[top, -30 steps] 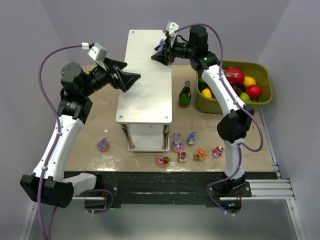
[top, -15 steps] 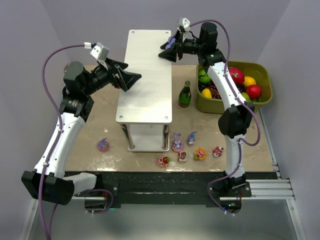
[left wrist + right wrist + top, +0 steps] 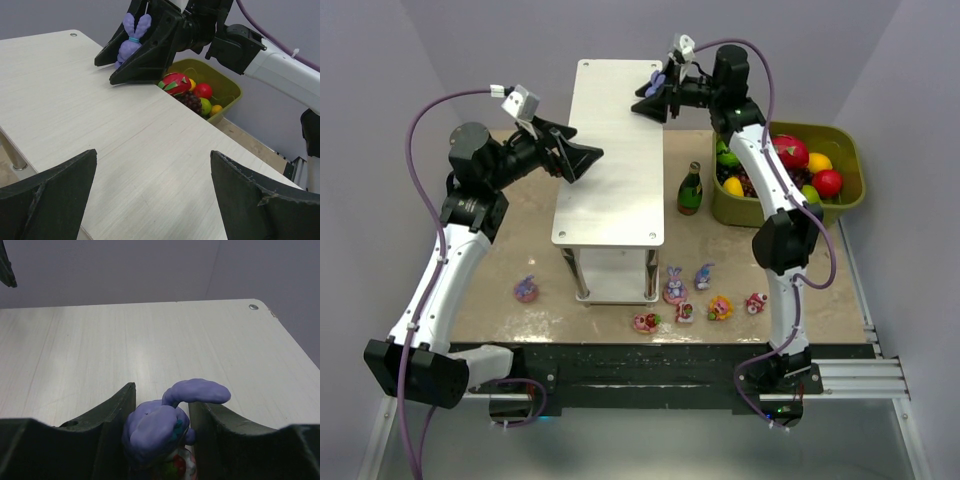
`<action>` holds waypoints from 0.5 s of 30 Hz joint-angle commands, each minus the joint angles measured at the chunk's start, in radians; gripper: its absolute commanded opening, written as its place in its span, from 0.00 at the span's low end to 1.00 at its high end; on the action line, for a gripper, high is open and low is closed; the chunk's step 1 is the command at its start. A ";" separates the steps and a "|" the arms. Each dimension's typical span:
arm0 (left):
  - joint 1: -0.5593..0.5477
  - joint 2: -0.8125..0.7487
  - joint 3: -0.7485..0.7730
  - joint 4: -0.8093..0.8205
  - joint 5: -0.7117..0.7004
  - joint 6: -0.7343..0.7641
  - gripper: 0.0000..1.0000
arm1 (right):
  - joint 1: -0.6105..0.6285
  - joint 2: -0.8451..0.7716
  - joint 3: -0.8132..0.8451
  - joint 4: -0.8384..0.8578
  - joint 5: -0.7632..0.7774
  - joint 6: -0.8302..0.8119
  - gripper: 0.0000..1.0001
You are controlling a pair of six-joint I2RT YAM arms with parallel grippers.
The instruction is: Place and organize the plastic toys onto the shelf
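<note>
So the right gripper point(image 3: 648, 103) is clamped on a purple bunny point(image 3: 131, 41) with its ears poking up between the fingers, held over the far right end of the shelf point(image 3: 610, 180) top board. Can't tell if it's touching the board. The left gripper point(image 3: 582, 164) hovers over the board's left edge, jaws spread wide, nothing in it. The other toys point(image 3: 695, 295) lie on the table point(image 3: 490, 290) in front of the shelf, one off to the left.

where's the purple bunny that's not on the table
Top view: the purple bunny is held in the right gripper, over the far right end of the shelf.
</note>
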 commanded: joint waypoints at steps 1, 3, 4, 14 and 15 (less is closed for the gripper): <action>0.006 0.004 0.037 0.007 0.000 0.000 1.00 | 0.030 0.012 0.038 -0.127 0.067 -0.101 0.41; 0.006 0.004 0.037 0.005 0.001 0.003 0.99 | 0.034 0.014 0.039 -0.138 0.089 -0.118 0.42; 0.006 0.007 0.037 0.005 0.004 0.005 1.00 | 0.036 0.014 0.039 -0.144 0.093 -0.119 0.43; 0.006 0.011 0.039 0.005 0.006 0.021 1.00 | 0.057 0.017 0.084 -0.247 0.185 -0.188 0.72; 0.006 0.011 0.039 0.005 0.007 0.021 1.00 | 0.059 0.015 0.084 -0.247 0.192 -0.190 0.74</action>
